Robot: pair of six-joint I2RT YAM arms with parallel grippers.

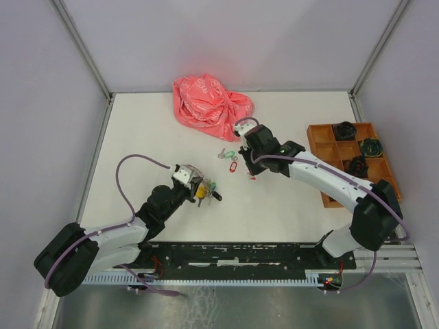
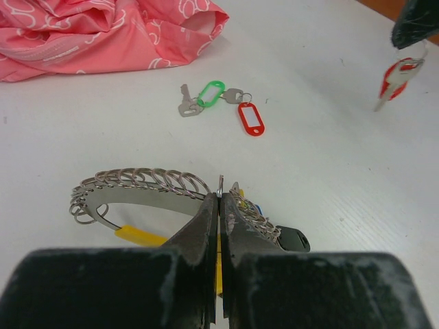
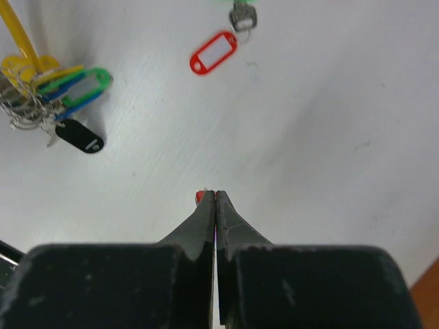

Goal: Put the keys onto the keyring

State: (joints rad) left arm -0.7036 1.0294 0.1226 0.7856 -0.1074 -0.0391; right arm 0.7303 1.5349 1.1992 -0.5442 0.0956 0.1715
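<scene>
Left wrist view: left pincer (image 2: 219,200) clamped on the large thin silver wire keyring (image 2: 137,184), strung with many small rings and yellow, blue and green tags.
Keyring place: left of the desk (image 1: 151,130) centre, nearer the near edge.
Right pincer (image 3: 215,195): closed on a silver key with red oval tag (image 2: 398,77), which hangs from its tips.
Loose keys: green-tagged silver key (image 2: 209,94) and red-tagged silver key (image 2: 252,118), just beside each other at the desk centre.
Far edge: crumpled pink plastic bag (image 1: 209,101).
Right edge: orange compartment tray (image 1: 321,140).
</scene>
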